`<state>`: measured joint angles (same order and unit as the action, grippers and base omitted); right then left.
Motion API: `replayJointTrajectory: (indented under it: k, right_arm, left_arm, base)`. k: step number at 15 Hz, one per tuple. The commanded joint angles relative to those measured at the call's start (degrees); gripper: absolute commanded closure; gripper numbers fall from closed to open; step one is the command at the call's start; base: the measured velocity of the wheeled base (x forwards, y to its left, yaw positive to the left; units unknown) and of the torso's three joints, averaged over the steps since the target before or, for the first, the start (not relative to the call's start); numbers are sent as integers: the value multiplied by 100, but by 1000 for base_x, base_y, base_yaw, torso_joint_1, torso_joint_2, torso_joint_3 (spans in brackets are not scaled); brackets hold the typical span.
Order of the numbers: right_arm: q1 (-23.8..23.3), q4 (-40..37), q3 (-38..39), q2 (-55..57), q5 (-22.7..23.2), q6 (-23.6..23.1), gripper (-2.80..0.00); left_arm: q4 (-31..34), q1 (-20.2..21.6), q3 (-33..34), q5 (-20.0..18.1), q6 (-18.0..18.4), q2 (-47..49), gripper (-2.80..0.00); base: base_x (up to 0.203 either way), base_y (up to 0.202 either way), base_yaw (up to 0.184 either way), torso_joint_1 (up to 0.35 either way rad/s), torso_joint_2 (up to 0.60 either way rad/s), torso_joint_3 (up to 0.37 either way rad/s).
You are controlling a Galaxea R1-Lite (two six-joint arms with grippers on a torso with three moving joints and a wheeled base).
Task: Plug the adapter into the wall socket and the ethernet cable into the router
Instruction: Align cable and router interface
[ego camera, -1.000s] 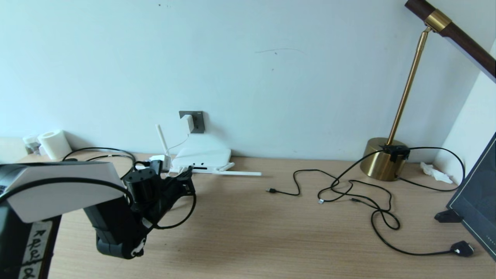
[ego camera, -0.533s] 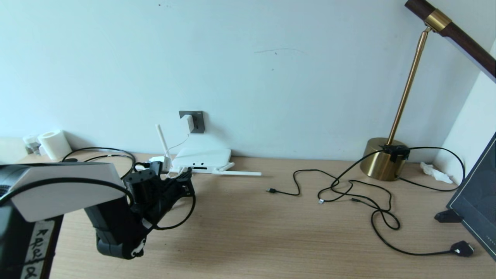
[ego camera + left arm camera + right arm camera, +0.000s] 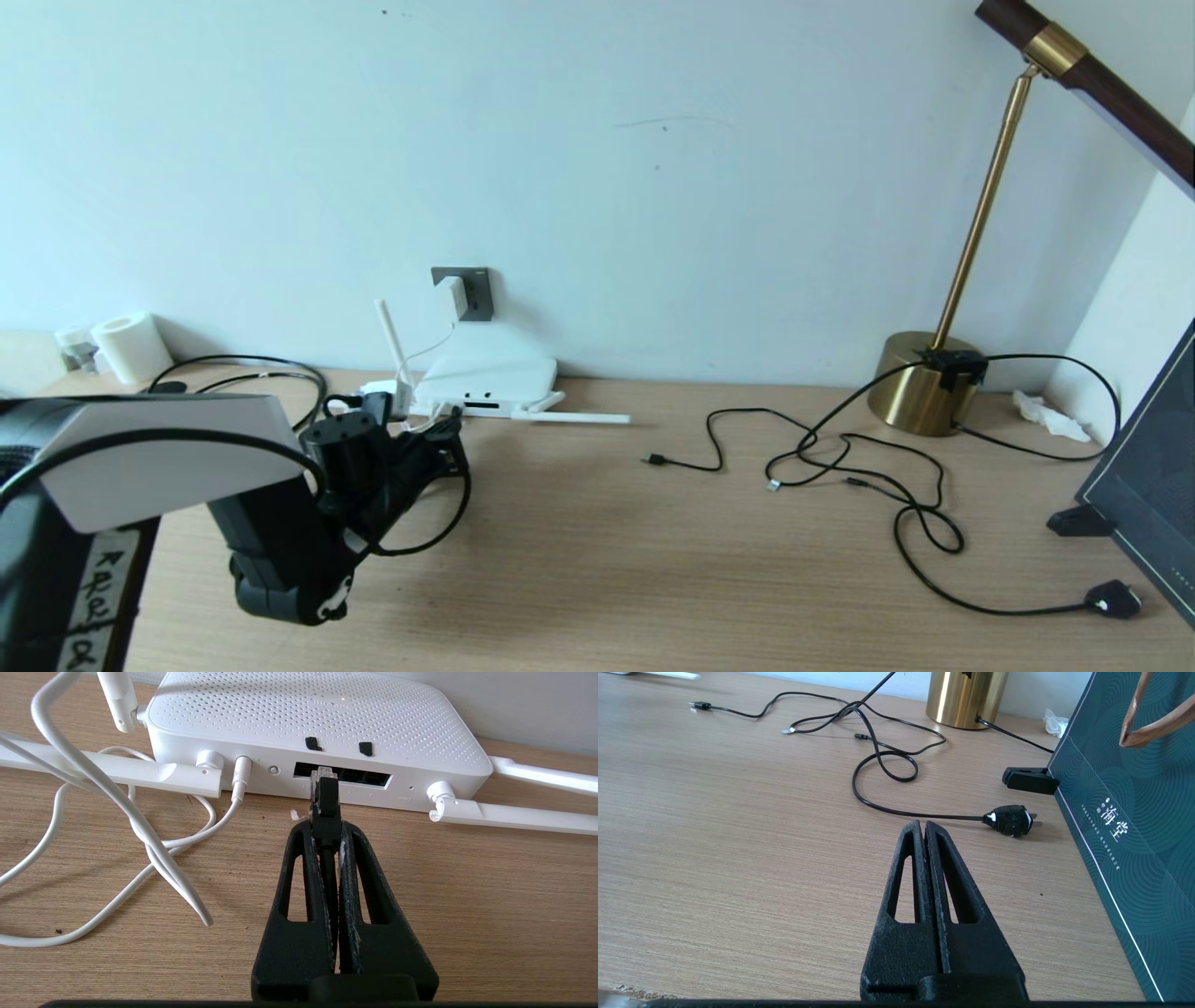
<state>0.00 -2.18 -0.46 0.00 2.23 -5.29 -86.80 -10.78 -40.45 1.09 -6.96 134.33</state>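
The white router (image 3: 490,378) lies by the wall, its port row (image 3: 343,774) facing my left gripper. My left gripper (image 3: 325,828) is shut on the ethernet cable's black plug (image 3: 325,795). The plug's clear tip touches the left end of the port row. In the head view the left gripper (image 3: 453,425) sits just in front of the router. The black ethernet cable (image 3: 271,366) loops away behind it. The white adapter (image 3: 455,296) sits in the dark-grey wall socket (image 3: 476,291) above the router. My right gripper (image 3: 923,826) hangs shut and empty over the table's right side.
The adapter's white cord (image 3: 140,826) loops on the table beside the router. Thin black cables (image 3: 840,457), a black power plug (image 3: 1011,820), a brass lamp base (image 3: 924,383) and a dark green box (image 3: 1134,812) occupy the right. A paper roll (image 3: 131,347) stands far left.
My left arm has shifted slightly to the right. Its gripper tip stays at the router's front edge with the plug in it.
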Motion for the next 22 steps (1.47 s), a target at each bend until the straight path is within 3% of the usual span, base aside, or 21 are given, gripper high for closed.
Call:
replayJointTrajectory:
  k: [1, 22]
  right_arm:
    - [0, -2, 2, 9, 5, -7, 0]
    - [0, -2, 2, 9, 5, -7, 0]
  left_arm:
    - [-48, -3, -69, -2, -7, 67, 0]
    - [22, 84, -332, -21, -7, 252, 0]
  base:
    - [0, 0, 0, 0, 0, 0]
    - [0, 0, 0, 0, 0, 0]
